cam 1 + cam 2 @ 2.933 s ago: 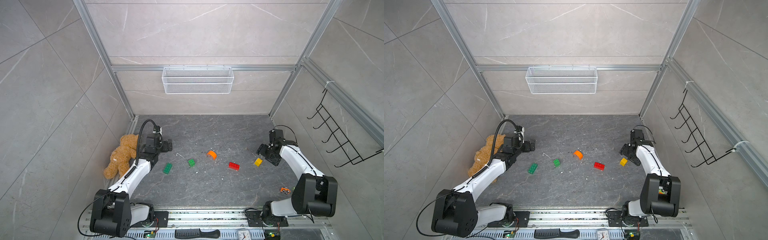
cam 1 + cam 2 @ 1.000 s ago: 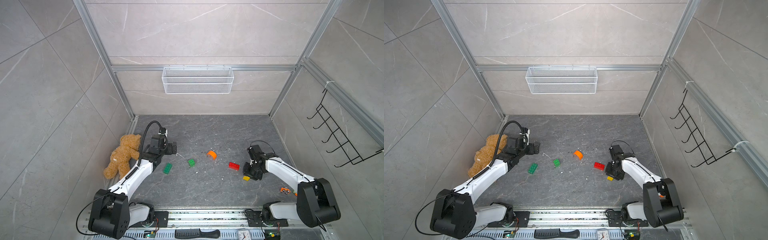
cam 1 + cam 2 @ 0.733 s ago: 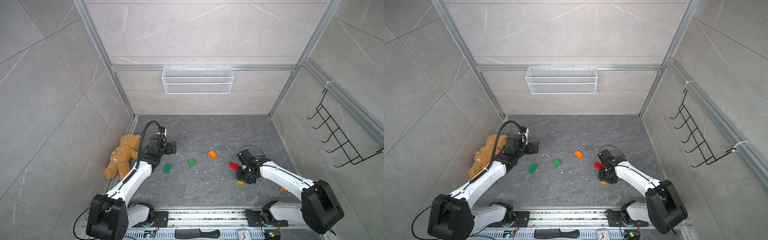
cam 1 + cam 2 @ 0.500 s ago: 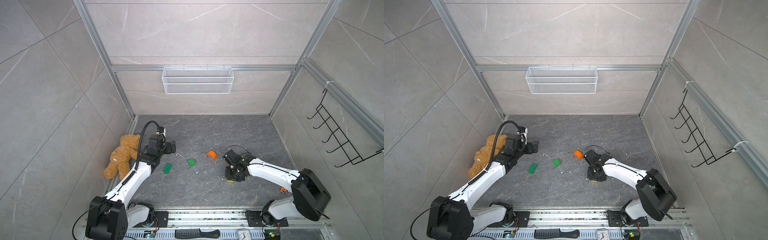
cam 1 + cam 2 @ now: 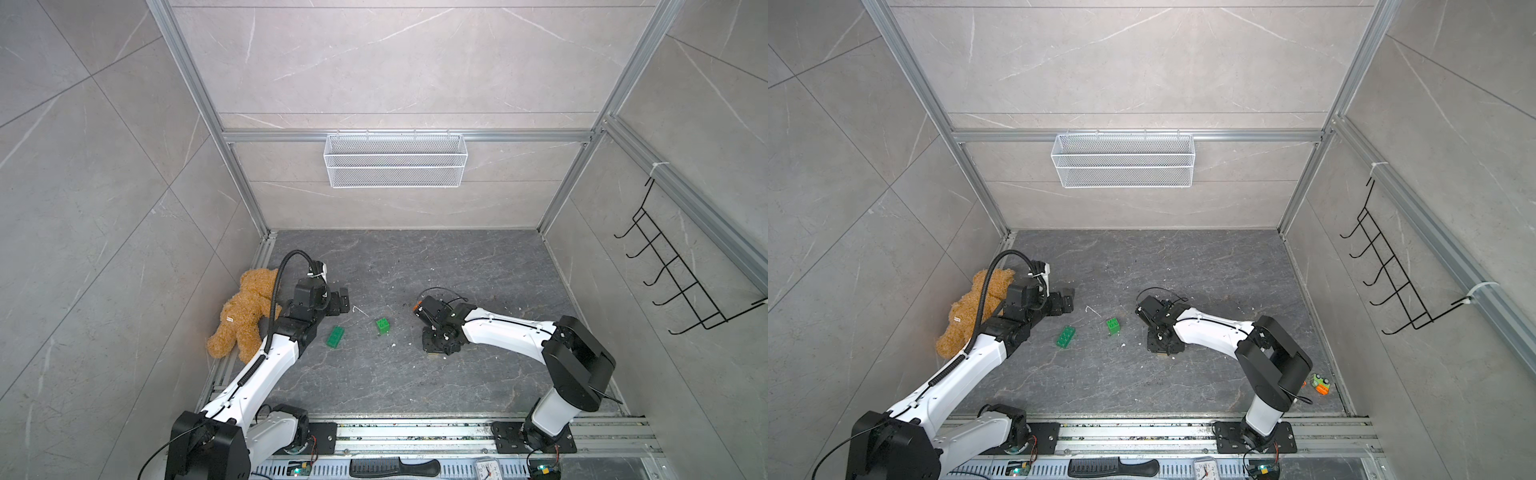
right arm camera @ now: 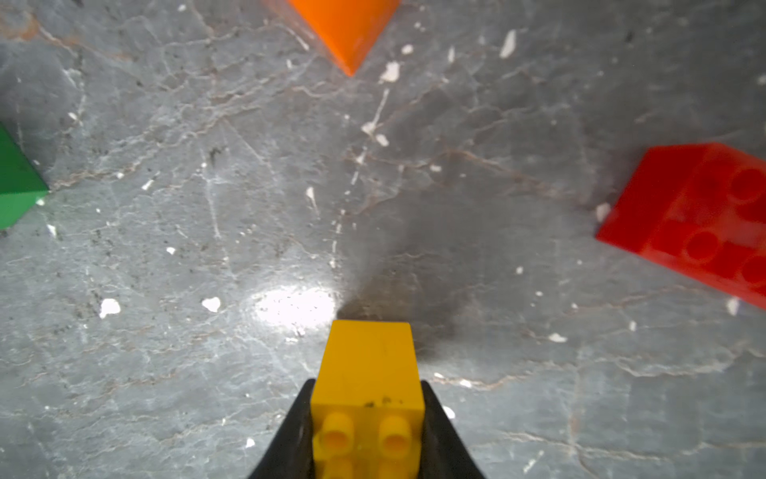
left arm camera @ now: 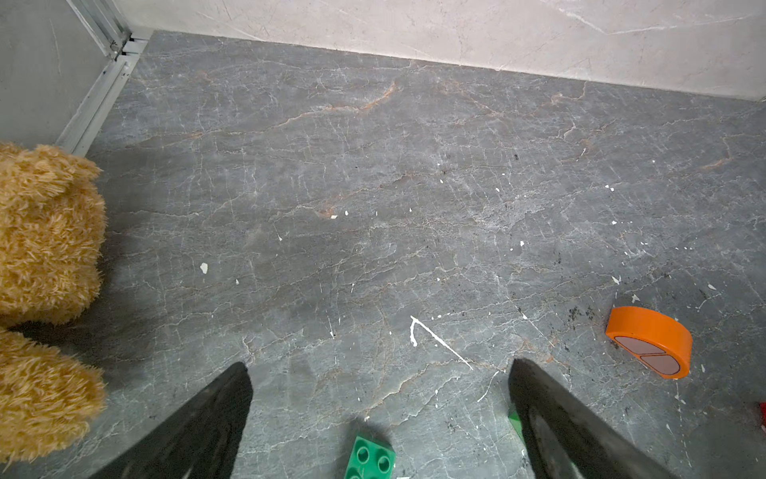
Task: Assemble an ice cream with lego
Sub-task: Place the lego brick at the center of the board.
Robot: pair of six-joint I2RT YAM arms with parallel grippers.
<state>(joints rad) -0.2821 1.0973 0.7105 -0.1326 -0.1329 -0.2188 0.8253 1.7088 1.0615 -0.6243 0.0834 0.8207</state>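
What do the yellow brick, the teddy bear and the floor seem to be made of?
The yellow brick: probably hard moulded plastic, smooth, slightly shiny; crisp edges, round studs. The teddy bear: tan plush fabric; long fuzzy fibres. The floor: grey stone or stone-look slab, matte, veined; which is unclear.

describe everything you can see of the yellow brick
The yellow brick is a small, glossy plastic block with round studs, two in plain view, and dark specks near one edge. The right gripper is shut on its two sides with black fingers. It is low over the grey floor, apart from everything else.
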